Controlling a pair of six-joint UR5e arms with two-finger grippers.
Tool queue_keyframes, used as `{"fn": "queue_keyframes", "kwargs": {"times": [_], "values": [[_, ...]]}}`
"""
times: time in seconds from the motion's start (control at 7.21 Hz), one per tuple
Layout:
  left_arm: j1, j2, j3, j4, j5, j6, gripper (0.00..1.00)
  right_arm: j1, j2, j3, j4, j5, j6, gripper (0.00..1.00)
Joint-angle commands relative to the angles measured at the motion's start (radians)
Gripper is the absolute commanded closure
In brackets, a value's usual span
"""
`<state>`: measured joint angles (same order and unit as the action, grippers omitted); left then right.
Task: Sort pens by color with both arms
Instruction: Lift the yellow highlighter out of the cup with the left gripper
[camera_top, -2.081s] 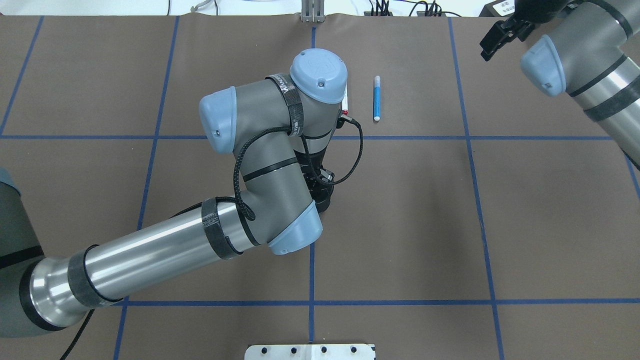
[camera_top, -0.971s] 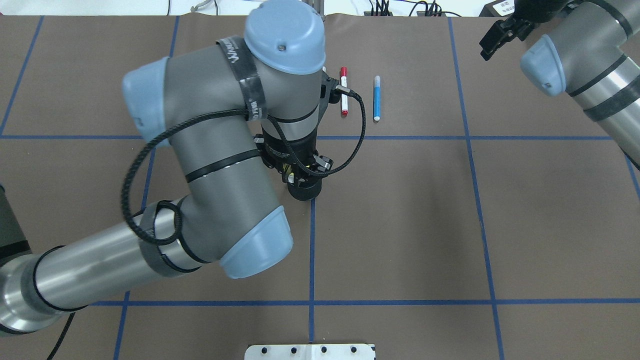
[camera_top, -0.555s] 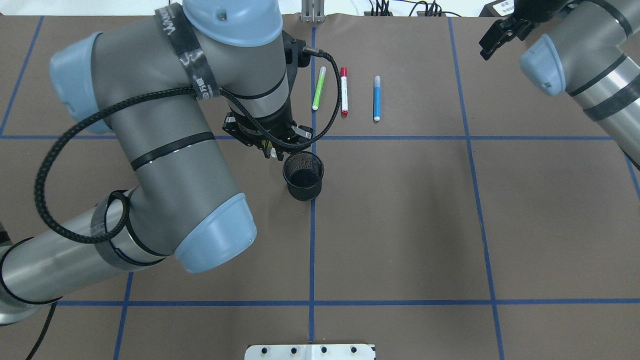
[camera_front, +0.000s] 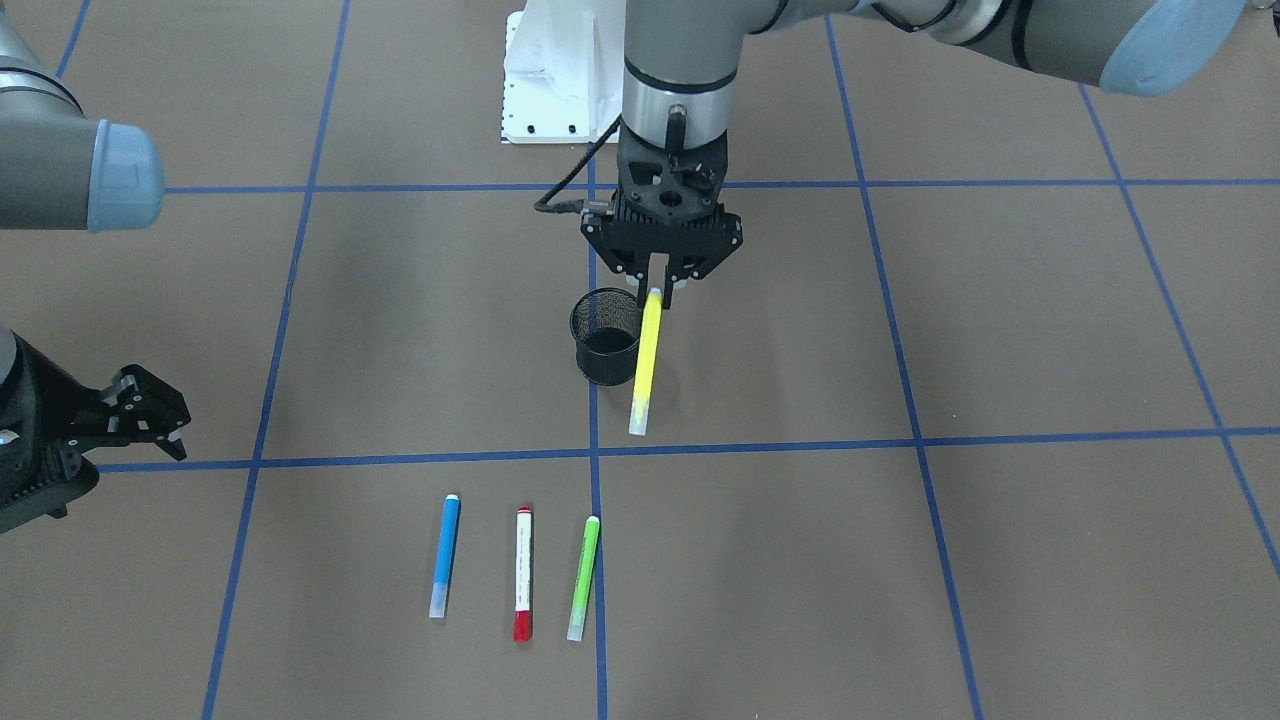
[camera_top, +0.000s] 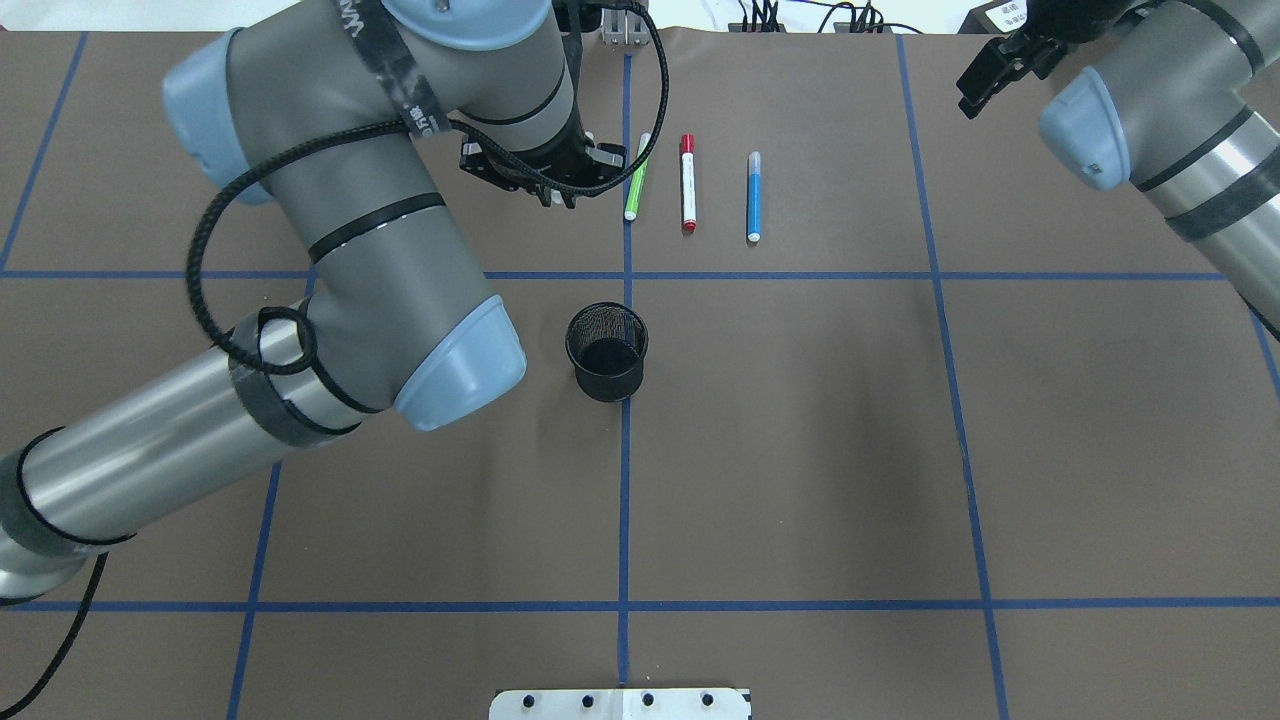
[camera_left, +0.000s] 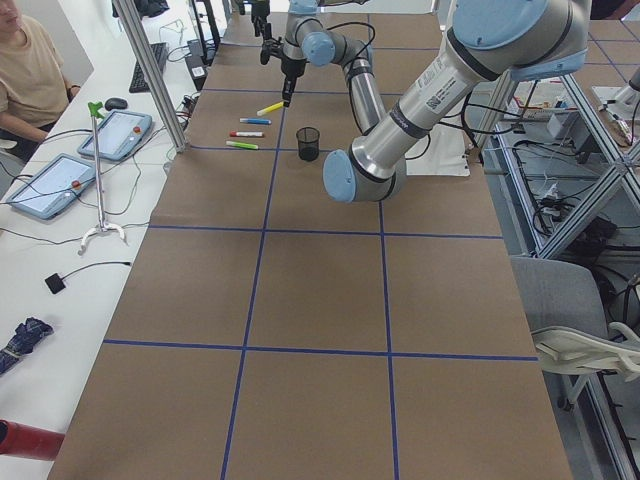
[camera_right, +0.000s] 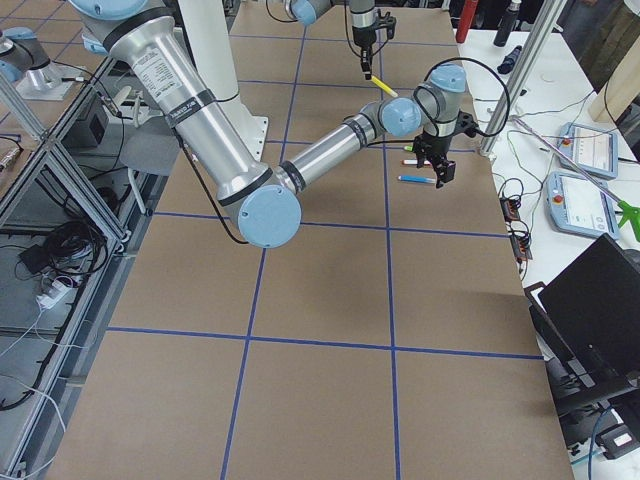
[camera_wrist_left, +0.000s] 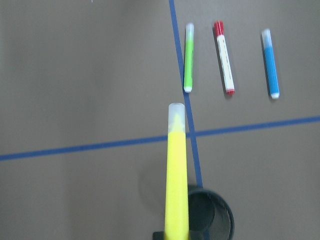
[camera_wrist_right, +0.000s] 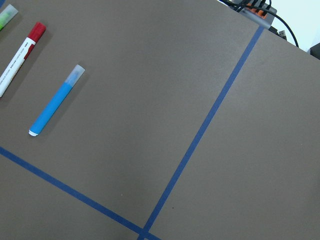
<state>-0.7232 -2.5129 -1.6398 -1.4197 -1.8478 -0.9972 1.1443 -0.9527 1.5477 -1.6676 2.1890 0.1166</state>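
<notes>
My left gripper (camera_front: 655, 292) is shut on the top of a yellow highlighter (camera_front: 647, 360), which hangs cap-down above the table beside the black mesh cup (camera_front: 605, 335). In the left wrist view the yellow highlighter (camera_wrist_left: 177, 185) points toward the row of pens. A green highlighter (camera_top: 634, 180), a white pen with a red cap (camera_top: 687, 185) and a blue highlighter (camera_top: 754, 197) lie side by side on the mat. My right gripper (camera_front: 150, 418) is open and empty, raised off to the side past the blue highlighter (camera_wrist_right: 55, 107).
The mesh cup (camera_top: 607, 350) stands at the table's middle on a blue tape line. The white pedestal base (camera_top: 620, 703) is at the near edge. Cables and plugs (camera_top: 800, 18) lie beyond the far edge. An operator (camera_left: 30, 70) sits there.
My left arm rose from over the cup with the yellow highlighter and swung toward the far side, uncovering the cup, the red-capped pen and the green pen. The right arm has not moved.
</notes>
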Motion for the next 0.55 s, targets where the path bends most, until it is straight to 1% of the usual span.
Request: {"fn": "queue_keyframes", "kwargs": {"times": [0.0,0.14,0.28,0.42], "values": [[-0.042,-0.001,0.249,-0.343,0.031,-0.005,1.00,0.000,0.000,0.000,0.000,0.000,0.000,0.00],[-0.041,-0.003,0.353,-0.475,0.091,-0.003,1.00,0.000,0.000,0.000,0.000,0.000,0.000,0.00],[-0.041,-0.010,0.462,-0.605,0.117,-0.001,1.00,0.000,0.000,-0.001,0.000,-0.002,0.000,0.00],[-0.036,-0.023,0.570,-0.701,0.149,0.006,1.00,-0.002,0.000,-0.001,0.000,-0.002,0.001,0.00]]}}
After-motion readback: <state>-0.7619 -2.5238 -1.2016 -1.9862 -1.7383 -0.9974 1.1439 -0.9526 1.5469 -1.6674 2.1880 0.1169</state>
